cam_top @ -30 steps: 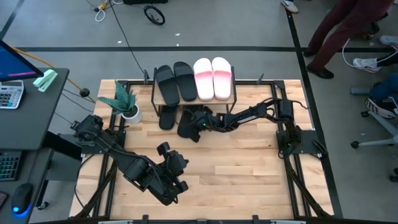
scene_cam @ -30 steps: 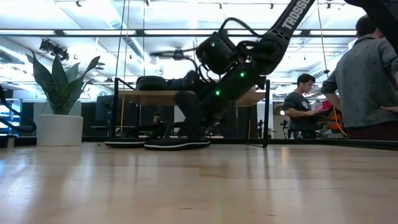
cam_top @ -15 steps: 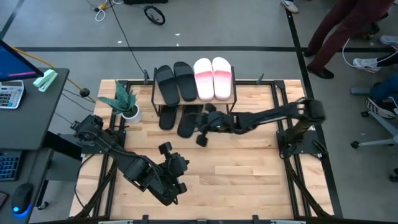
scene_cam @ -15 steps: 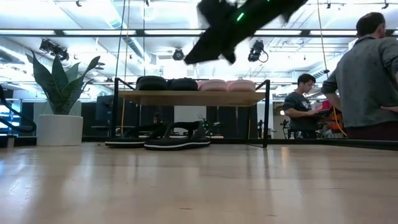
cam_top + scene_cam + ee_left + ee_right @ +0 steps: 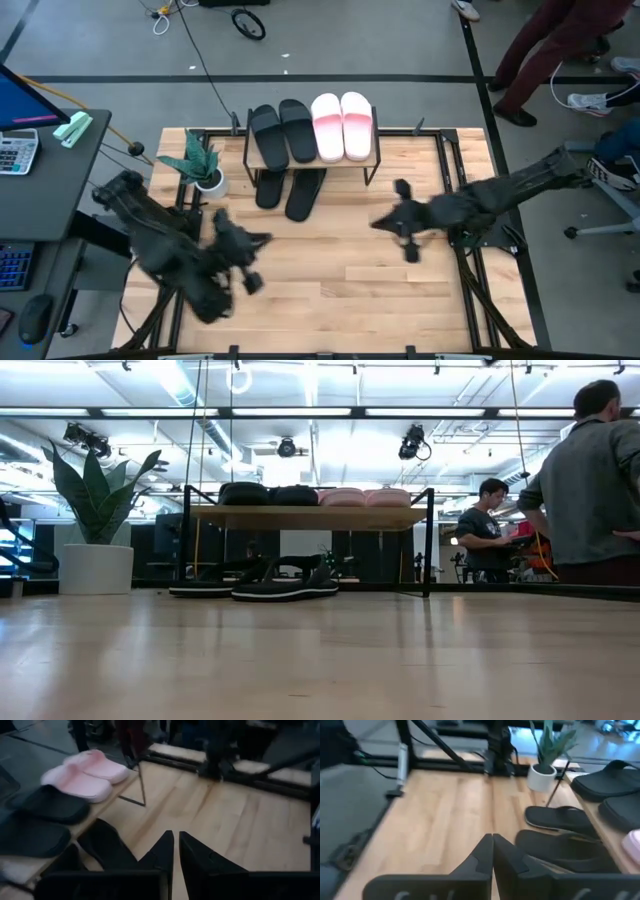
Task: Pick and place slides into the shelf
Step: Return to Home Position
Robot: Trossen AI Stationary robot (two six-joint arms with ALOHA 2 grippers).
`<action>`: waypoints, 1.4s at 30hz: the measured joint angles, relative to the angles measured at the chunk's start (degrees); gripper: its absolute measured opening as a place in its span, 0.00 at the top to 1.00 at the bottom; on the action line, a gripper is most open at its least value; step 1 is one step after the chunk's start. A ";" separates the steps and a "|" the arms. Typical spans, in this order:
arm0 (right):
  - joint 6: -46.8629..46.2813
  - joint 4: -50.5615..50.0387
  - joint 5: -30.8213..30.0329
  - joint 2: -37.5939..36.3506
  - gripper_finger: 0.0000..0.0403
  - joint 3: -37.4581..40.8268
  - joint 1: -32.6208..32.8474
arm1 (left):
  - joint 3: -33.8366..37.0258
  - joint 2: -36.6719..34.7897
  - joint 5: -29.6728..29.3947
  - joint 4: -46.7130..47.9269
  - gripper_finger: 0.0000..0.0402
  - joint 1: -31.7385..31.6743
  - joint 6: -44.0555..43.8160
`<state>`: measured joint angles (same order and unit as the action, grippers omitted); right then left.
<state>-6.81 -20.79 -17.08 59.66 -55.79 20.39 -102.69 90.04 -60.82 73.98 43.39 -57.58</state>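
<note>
Two black slides (image 5: pixel 282 133) and two pale pink slides (image 5: pixel 342 126) lie side by side on the shelf's top board (image 5: pixel 372 160). Two more black slides (image 5: pixel 270 187) (image 5: pixel 305 192) rest sole-down on the table, their far ends under the board; the low view shows them (image 5: pixel 285 590) between the shelf's legs. My right gripper (image 5: pixel 380 223) hovers shut over the table's right half, pointing left across the table. My left gripper (image 5: pixel 252 244) is slightly open over the near left part of the table, facing right across the table. Neither gripper shows in the low view.
A potted plant (image 5: pixel 203 168) in a white pot stands left of the shelf. Bare tabletop (image 5: pixel 340 280) stretches between the two arms, near of the shelf. People stand and sit beyond the table's right side (image 5: pixel 590 480). A desk with a calculator (image 5: pixel 18 150) is off the left edge.
My right gripper has drawn back from the black slide under the shelf, risen and swung toward the table's right edge; that slide stays flat on the table. My left arm has swung from the near middle toward the table's left edge.
</note>
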 joint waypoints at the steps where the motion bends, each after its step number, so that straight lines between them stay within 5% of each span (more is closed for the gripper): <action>1: -0.73 0.57 -0.85 -2.94 0.96 2.27 1.66 | 0.02 -1.51 -1.30 2.67 0.91 1.34 -2.51; 7: -1.96 9.23 -7.97 -22.22 0.96 18.59 8.61 | -0.04 -7.29 -13.27 15.69 0.93 10.10 -17.06; 15: 1.22 30.26 -0.43 -39.30 0.96 40.28 10.64 | 0.02 -3.02 -15.52 14.96 0.95 13.25 -21.03; 19: 0.01 33.11 1.34 -42.34 0.96 44.83 10.64 | 0.08 0.42 -14.80 7.34 0.94 13.16 -19.49; 23: 2.19 33.17 0.92 -43.63 0.96 45.43 10.64 | -0.76 -0.10 -12.90 -6.94 0.92 12.68 -5.95; 27: 3.79 32.88 -0.90 -43.57 0.96 45.48 10.59 | -3.51 -3.71 -4.83 -26.37 0.91 10.24 19.86; 32: 3.65 33.02 -1.05 -43.57 0.97 45.48 10.59 | -3.54 -6.31 21.57 -42.23 0.93 0.11 45.64; 35: 2.72 32.93 -1.03 -43.56 0.97 45.48 10.59 | -2.77 -6.34 35.10 -42.43 0.94 -7.78 47.07; 42: 2.12 32.39 -1.05 -43.56 0.97 45.48 10.59 | 5.49 -7.24 42.69 -44.49 0.93 -22.57 42.64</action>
<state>-4.69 11.60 -18.13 16.10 -10.31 30.98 -97.20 82.81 -18.13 29.49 20.82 -14.94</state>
